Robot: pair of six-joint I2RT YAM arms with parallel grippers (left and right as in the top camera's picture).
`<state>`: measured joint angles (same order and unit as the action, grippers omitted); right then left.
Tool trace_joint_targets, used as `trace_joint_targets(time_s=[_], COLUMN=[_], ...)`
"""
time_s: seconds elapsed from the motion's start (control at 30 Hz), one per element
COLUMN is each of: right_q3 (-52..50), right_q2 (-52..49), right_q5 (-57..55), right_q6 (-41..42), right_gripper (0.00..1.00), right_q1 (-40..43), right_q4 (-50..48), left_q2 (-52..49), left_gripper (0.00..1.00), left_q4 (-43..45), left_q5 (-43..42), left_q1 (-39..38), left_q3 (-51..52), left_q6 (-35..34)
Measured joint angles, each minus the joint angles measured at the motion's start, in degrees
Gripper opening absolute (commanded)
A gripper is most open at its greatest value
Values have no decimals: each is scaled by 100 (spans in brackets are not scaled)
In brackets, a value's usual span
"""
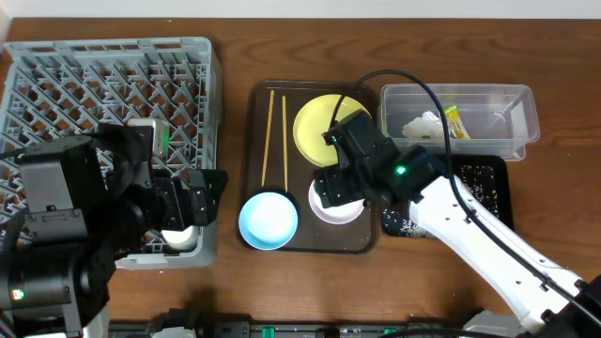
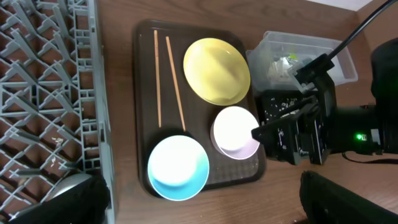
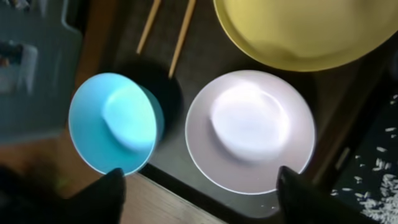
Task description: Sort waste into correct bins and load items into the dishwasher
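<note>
On the dark brown serving tray (image 1: 362,242) lie two chopsticks (image 1: 272,136), a pale yellow plate (image 1: 317,130), a light blue bowl (image 1: 269,220) and a white bowl (image 3: 249,127). My right gripper (image 3: 202,196) hovers open just over the white bowl, its fingertips (image 3: 102,193) spread wider than the bowl and holding nothing. At the front right corner of the grey dish rack (image 1: 103,84), my left gripper (image 1: 205,195) stands open and empty beside the blue bowl (image 2: 178,167). The clear tub (image 1: 498,103) holds a white tissue (image 1: 423,124) and a snack wrapper (image 1: 456,122). Rice scraps (image 1: 484,183) lie in the black tray (image 1: 498,167).
The brown tray sits between the rack and the two bins. My right arm (image 1: 470,235) crosses above the black tray, its cable arching over the plate. Bare wooden table shows in front of the tray.
</note>
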<state>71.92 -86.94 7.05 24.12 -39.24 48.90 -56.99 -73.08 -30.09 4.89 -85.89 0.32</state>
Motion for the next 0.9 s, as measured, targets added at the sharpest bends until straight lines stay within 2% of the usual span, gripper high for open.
trace_joint_targets(time_s=[0.1, 0.27, 0.5, 0.73, 0.9], right_q3=[0, 2, 0, -2, 2], right_q2=[11, 24, 212, 1375, 2376], right_q5=[293, 1447, 1915, 1563, 584], right_q6=[-17, -68, -575, -1851, -2887], right_gripper=[99, 99, 99, 99, 99], right_q1=[0, 0, 267, 911, 1110], right_q4=[-116, -79, 24, -614, -737], left_q2=[0, 0, 0, 0, 0], left_gripper=[98, 98, 98, 98, 98], left_q4=[0, -2, 0, 0, 0], left_q5=[0, 0, 0, 0, 0], left_q1=[0, 0, 0, 0, 0], left_q3=[0, 0, 0, 0, 0], left_q6=[0, 0, 0, 0, 0])
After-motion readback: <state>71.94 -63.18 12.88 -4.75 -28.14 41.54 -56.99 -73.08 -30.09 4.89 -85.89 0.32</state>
